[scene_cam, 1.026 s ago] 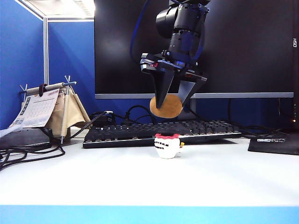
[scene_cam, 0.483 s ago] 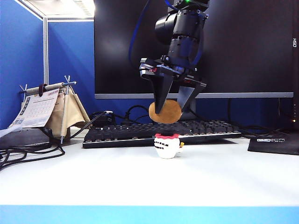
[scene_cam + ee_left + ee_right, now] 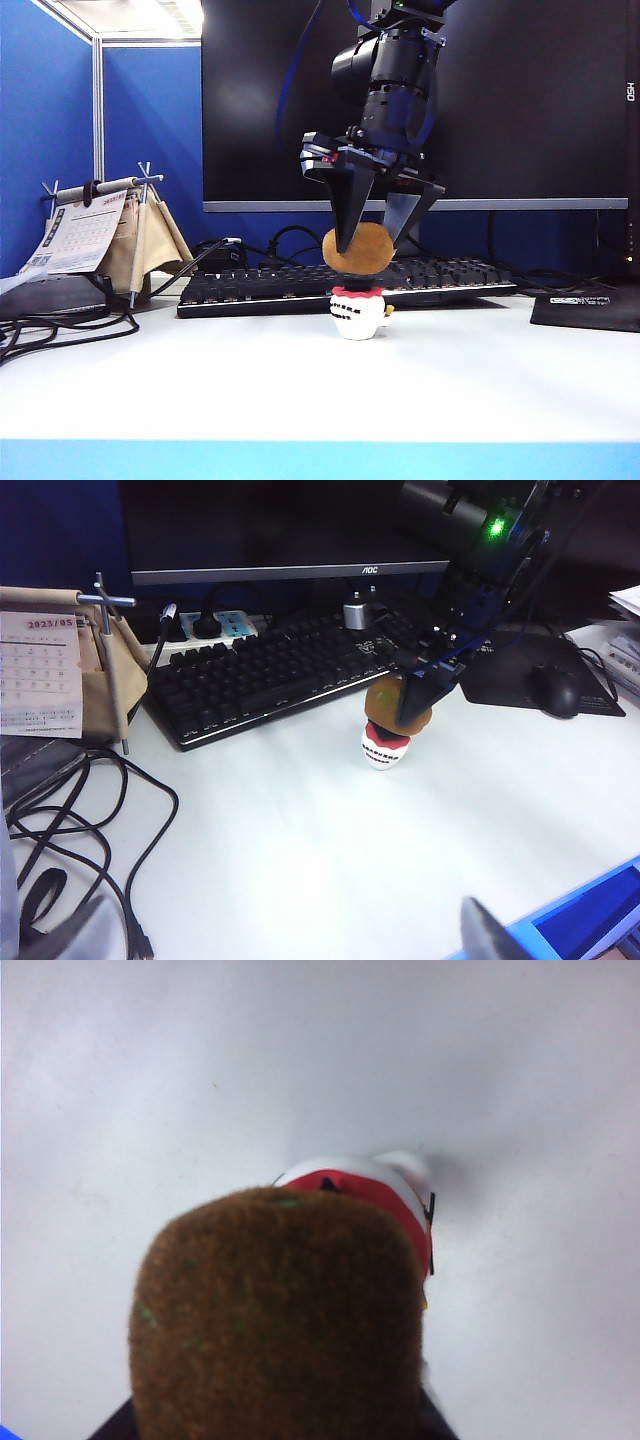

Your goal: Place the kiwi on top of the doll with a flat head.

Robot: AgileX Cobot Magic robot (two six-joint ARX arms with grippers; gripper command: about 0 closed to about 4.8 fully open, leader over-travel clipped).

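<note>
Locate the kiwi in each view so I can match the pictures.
Exterior view: the kiwi is at centre, between the right hand's fingers, just above the doll.
Left wrist view: right of centre, the kiwi sits over the doll, in front of the keyboard; the left hand is open at the picture's bottom edge.
Right wrist view: the kiwi fills the lower middle, hiding most of the doll.
Shared landmark: the doll's red rim.
</note>
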